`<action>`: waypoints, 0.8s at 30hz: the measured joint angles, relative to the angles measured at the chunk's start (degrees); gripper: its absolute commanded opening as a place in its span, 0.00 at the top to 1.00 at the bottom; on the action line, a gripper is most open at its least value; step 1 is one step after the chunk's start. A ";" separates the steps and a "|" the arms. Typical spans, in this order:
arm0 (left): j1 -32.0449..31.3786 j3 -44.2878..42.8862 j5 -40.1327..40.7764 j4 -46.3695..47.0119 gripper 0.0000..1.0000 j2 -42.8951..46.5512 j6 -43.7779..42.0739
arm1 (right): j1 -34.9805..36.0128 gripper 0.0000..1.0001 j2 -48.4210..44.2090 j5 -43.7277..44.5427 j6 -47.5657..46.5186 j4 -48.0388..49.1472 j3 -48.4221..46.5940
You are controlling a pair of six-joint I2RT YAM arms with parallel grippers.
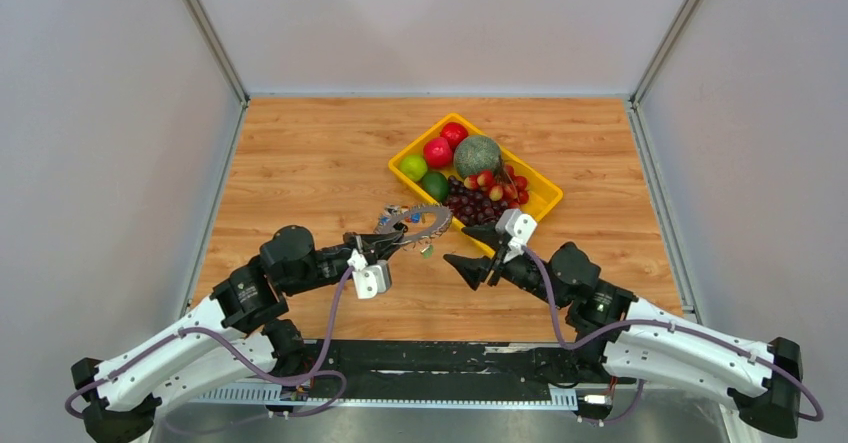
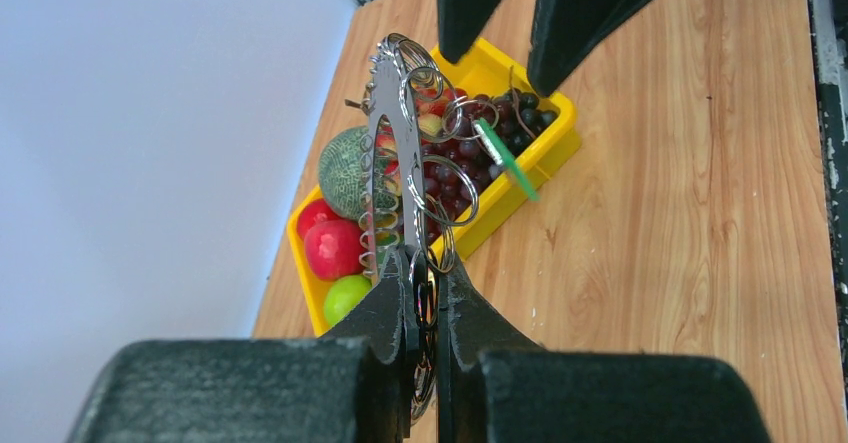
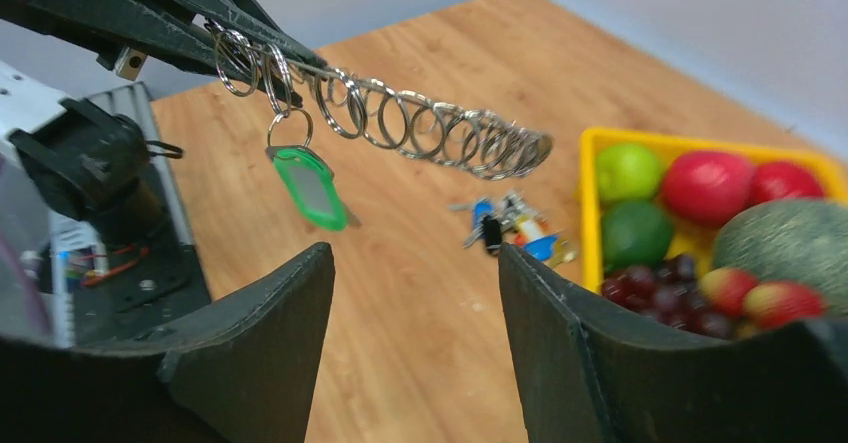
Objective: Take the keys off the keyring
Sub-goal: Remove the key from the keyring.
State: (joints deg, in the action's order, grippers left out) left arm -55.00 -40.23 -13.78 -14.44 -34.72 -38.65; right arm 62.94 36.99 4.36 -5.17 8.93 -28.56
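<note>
Keyring (image 1: 440,221) hangs in the air just lower left of the yellow tray (image 1: 547,201) in the overhead frame. It is pinched at its near edge by the left end effector (image 1: 386,245), whose jaws are pressed together on the wire. Small split rings (image 2: 376,113) bristle all round it, and a green tag (image 3: 310,188) dangles underneath. The right end effector (image 1: 456,245) stands spread and holding nothing, just right of the ring and slightly lower in that frame. From its own camera the ring shows edge-on, its long line slanting from upper left down to centre right, above and beyond the open jaws. I'd say the right arm must rise and reach forward to take a key.
</note>
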 measured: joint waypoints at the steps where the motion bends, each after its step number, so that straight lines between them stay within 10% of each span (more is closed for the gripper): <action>1: 0.00 0.09 0.00 0.17 1.00 -0.07 -0.02 | 0.00 0.34 0.72 0.15 2.89 0.17 0.11; 24: 0.00 0.22 -1.33 0.24 1.00 0.09 0.00 | 0.00 0.38 7.67 -7.21 18.56 21.16 6.45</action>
State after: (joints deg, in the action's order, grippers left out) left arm -55.00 -40.01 -15.11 -14.20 -34.63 -38.65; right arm 62.94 44.66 -2.85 13.39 30.09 -22.11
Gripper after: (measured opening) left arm 0.052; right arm 0.636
